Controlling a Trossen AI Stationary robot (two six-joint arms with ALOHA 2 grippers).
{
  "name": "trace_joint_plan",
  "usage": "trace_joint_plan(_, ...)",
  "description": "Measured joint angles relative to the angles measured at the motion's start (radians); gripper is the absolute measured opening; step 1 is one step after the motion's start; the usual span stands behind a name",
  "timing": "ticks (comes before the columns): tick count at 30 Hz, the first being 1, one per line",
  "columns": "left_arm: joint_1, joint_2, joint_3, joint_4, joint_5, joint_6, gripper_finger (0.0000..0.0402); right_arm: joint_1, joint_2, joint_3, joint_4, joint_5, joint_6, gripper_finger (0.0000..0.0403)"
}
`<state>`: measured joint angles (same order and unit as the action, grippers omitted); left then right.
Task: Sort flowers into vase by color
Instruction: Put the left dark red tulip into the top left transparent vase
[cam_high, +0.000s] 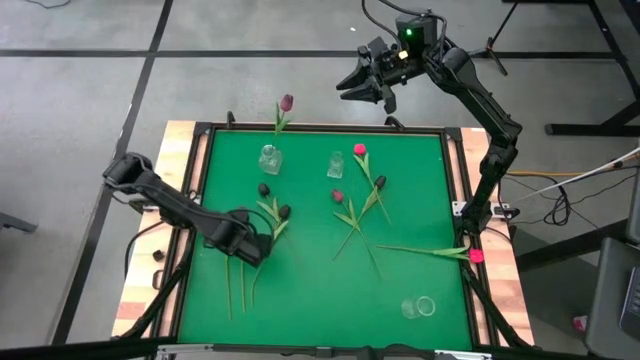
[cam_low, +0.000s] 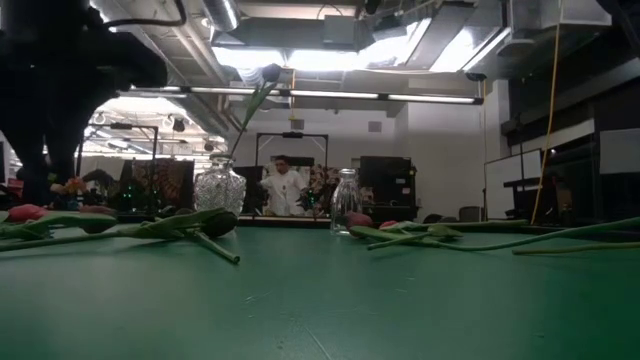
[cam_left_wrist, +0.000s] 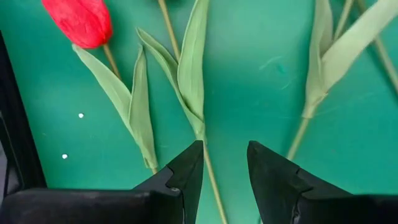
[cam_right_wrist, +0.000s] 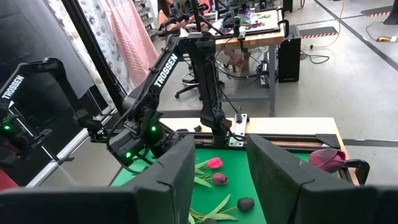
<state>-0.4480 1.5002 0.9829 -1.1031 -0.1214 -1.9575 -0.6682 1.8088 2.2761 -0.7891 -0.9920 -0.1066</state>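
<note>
Left gripper (cam_left_wrist: 224, 163), dark fingers spread, straddles thin green tulip stem (cam_left_wrist: 211, 180); stem axis runs straight ahead between them. Right gripper (cam_high: 372, 88) parked beyond the far edge, fingers apart.

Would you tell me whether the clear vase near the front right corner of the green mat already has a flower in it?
No: in the high view that clear vase holds nothing, while the only standing flower is in the vase at the far side.
</note>
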Motion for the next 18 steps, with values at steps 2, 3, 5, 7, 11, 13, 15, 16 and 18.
trace_joint_plan(2, 0.0, 0.022, 0.0, 0.004, 0.01, 0.001, 0.0121, 0.0, 0.0, 0.0, -0.001, 0.0, 0.0, 0.0147)
trace_joint_plan(3, 0.0, 0.033, 0.0, 0.005, 0.014, 0.001, 0.0121, 0.0, 0.0, 0.0, -0.002, 0.0, 0.0, 0.0147)
trace_joint_plan(5, 0.0, 0.051, 0.0, 0.01, 0.021, 0.003, 0.0121, 0.0, 0.0, 0.0, -0.004, -0.001, 0.0, 0.0147)
trace_joint_plan(7, 0.0, 0.065, -0.001, 0.01, 0.028, 0.003, 0.0121, 0.0, 0.0, 0.0, -0.008, -0.001, 0.0, 0.0147)
trace_joint_plan(11, 0.0, 0.066, -0.029, 0.055, 0.047, -0.006, 0.0121, 0.0, -0.001, 0.0, -0.008, -0.003, 0.0, 0.0147)
trace_joint_plan(13, 0.0, 0.066, -0.049, 0.077, 0.06, -0.008, 0.0121, 0.0, -0.001, 0.0, -0.008, -0.004, -0.001, 0.0147)
trace_joint_plan(15, 0.0, 0.066, -0.075, 0.115, 0.073, -0.006, 0.0121, 0.0, -0.001, 0.0, -0.008, -0.004, -0.002, 0.0147)
trace_joint_plan(16, 0.0, 0.066, -0.085, 0.131, 0.075, -0.005, 0.0121, 0.0, -0.001, 0.0, -0.008, -0.004, -0.002, 0.0147)
trace_joint_plan(18, 0.001, 0.066, -0.101, 0.131, 0.081, -0.005, 0.0121, 0.0, -0.001, 0.0, -0.009, -0.004, -0.003, 0.0147)
